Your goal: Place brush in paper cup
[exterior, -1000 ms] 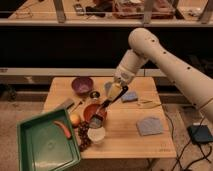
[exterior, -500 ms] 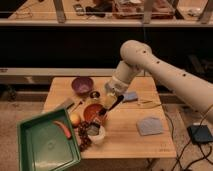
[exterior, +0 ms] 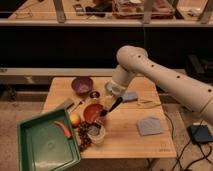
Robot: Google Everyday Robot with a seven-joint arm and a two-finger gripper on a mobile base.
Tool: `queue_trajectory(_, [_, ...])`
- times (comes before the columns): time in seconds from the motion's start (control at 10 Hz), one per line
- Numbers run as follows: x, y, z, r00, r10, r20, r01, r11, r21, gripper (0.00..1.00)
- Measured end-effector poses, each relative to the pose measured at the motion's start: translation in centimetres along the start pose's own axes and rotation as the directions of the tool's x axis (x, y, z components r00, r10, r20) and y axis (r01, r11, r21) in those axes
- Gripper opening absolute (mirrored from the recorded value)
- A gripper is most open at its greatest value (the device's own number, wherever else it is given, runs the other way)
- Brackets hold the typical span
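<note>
Brush held with its lower tip at the cup's rim.

On your left sits the green plastic tray (exterior: 35, 150) with an orange carrot-like piece in it, then the short white paper cup (exterior: 96, 134) at the table's front, beside a dark grape cluster (exterior: 83, 137). Just above it is the red-orange bowl (exterior: 93, 112). The slim black-handled brush (exterior: 111, 107) slants down past that bowl, clamped in the gripper (exterior: 113, 96), whose fingers are closed on its upper handle. The lower tip is already at the cup's rim: lower it in, then let go; released early, it probably drops into or against the cup.
</note>
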Motion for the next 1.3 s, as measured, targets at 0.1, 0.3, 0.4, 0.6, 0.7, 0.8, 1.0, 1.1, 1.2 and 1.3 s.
queue_trajectory(0.1, [0.0,0.2,0.0,1.000,0.003,0.001,-0.003,1.000,-0.002,0.00])
queue_trajectory(0.3, [0.0,0.7,-0.1,1.000,0.008,0.008,-0.007,1.000,-0.009,0.00])
queue_trajectory(0.4, [-0.1,0.8,-0.1,1.000,0.008,0.014,-0.007,1.000,-0.011,0.00])
queue_trajectory(0.6, [-0.2,0.8,-0.6,0.999,-0.025,0.020,0.026,0.999,-0.023,0.00])
queue_trajectory(0.7, [-0.3,0.5,-0.6,0.999,-0.040,0.025,0.040,0.999,-0.027,0.00])
queue_trajectory(0.8, [-0.2,0.1,-0.6,0.998,-0.054,0.025,0.055,0.998,-0.032,0.00])
queue_trajectory(1.0, [-0.3,-0.8,0.1,0.997,-0.075,0.026,0.076,0.996,-0.037,0.00])
queue_trajectory(1.1, [-0.3,-1.1,0.5,0.996,-0.080,0.029,0.081,0.996,-0.038,0.00])
queue_trajectory(1.2, [-0.2,-1.5,1.3,0.996,-0.082,0.033,0.083,0.996,-0.039,0.00])
queue_trajectory(1.3, [0.0,-1.7,1.9,0.996,-0.085,0.041,0.087,0.995,-0.042,0.00])
